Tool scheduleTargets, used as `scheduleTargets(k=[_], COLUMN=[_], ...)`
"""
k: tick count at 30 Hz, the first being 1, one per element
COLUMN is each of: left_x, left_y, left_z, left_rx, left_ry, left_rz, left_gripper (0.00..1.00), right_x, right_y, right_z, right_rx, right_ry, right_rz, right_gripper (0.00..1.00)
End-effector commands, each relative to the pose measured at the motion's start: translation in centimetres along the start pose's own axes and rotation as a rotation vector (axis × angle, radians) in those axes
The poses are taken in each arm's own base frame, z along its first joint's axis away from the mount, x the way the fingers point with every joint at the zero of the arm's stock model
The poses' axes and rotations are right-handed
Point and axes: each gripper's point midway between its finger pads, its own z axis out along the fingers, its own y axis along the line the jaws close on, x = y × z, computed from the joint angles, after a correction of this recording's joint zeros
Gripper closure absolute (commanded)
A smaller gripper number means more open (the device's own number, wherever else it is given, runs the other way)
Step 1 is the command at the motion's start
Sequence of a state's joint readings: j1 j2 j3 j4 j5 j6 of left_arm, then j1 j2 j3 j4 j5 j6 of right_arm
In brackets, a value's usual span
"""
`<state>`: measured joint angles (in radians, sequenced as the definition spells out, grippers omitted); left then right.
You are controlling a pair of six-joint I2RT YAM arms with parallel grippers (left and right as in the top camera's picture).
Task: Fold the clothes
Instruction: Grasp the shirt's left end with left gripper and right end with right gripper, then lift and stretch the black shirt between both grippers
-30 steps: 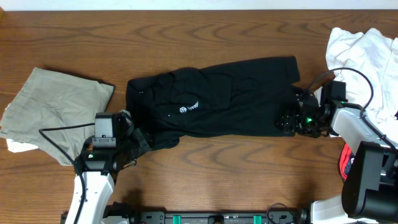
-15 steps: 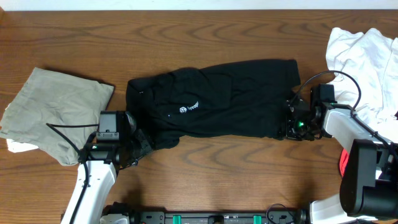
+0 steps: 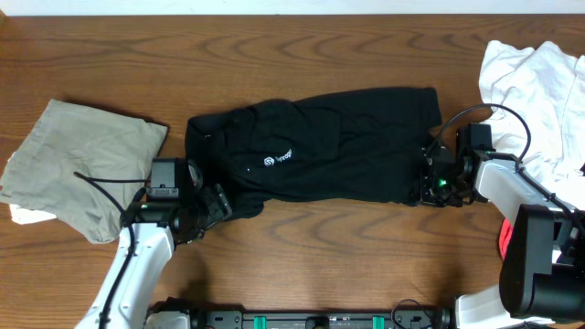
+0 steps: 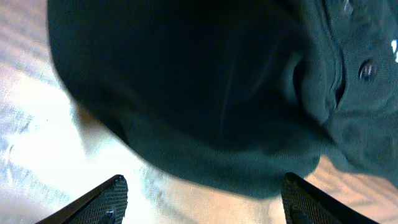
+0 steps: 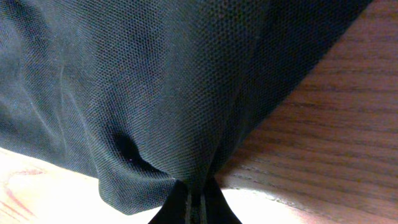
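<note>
Black polo shirt (image 3: 311,146), long axis spanning the 2 tools along the bench (image 3: 320,247): right tool (image 3: 428,185) pinches its hem end; left tool (image 3: 212,203), jaws apart, faces the collar end.

Black shirt (image 3: 311,146) lies stretched out, seemingly half-folded; khaki garment (image 3: 82,155) just left

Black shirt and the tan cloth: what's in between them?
Overhead view: a thin strip of bare wooden table separates black shirt and tan cloth; lower down sits the left arm.
</note>
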<state>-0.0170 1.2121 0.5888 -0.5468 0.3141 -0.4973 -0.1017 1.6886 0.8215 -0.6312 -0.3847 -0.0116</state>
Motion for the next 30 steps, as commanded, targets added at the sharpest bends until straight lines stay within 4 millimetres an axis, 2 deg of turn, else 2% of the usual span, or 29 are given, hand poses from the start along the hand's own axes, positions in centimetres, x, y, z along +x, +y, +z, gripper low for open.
scheduleTargets(k=[1,6,7,8,9,10,11,14,18,21,23,24,25,27,30], left_x=[-0.8,-1.5,-1.5,-1.5,-1.6,-1.7,-1.7,-2.0,-3.3,-4.4,-5.3,-5.6,-6.1,-6.6,-6.9], left_y=[-0.1,0.0,0.1,0.1,0.1,-0.1,-0.5,-2.2,-4.8,-6.5,-7.6,-8.0,-8.7,-9.3,-9.6], left_z=[0.8,2.6,2.9,3.2,3.5,3.7,3.8,3.2,-0.4,-5.2,-9.0,-10.5,-13.2,-16.6,-22.1], left_rx=[-0.006,-0.009,-0.013,-0.013,-0.011,0.003,0.020,0.100,0.179,0.207,0.224,0.232,0.245,0.253,0.245], left_ry=[-0.013,-0.006,0.001,0.005,0.007,0.010,0.013,0.015,-0.048,-0.159,-0.262,-0.306,-0.390,-0.495,-0.662], left_rz=[0.011,0.004,0.002,0.002,0.001,0.003,0.004,0.018,0.079,0.161,0.212,0.233,0.272,0.309,0.338], left_gripper=[0.21,0.23,0.31,0.44,0.63,0.89,0.94,0.94,0.94,0.94,0.94,0.94,0.94,0.94,0.95], right_x=[0.4,0.5,0.6,0.6,0.5,0.5,0.5,0.5,0.3,-1.0,-2.7,-3.2,-4.6,-5.7,-6.7], right_y=[-0.2,-0.2,-0.2,-0.2,-0.2,-0.2,-0.2,-0.2,0.5,1.7,3.2,3.7,4.9,6.2,8.1], right_z=[0.4,0.4,0.4,0.4,0.4,0.4,0.4,0.3,-0.7,-4.2,-8.0,-9.1,-12.4,-16.2,-23.4], right_rx=[0.017,0.018,0.018,0.018,0.018,0.018,0.018,0.017,0.002,0.003,0.003,0.002,0.001,-0.001,0.024], right_ry=[0.017,0.021,0.022,0.022,0.021,0.020,0.019,0.019,0.029,0.008,-0.061,-0.088,-0.169,-0.268,-0.458], right_rz=[-0.008,-0.007,-0.006,-0.006,-0.006,-0.007,-0.007,0.006,0.048,0.054,0.025,0.015,-0.008,-0.030,-0.076], right_gripper=[0.99,0.99,0.99,0.99,0.99,0.99,0.99,0.99,0.99,0.99,0.99,0.99,0.99,0.99,0.99])
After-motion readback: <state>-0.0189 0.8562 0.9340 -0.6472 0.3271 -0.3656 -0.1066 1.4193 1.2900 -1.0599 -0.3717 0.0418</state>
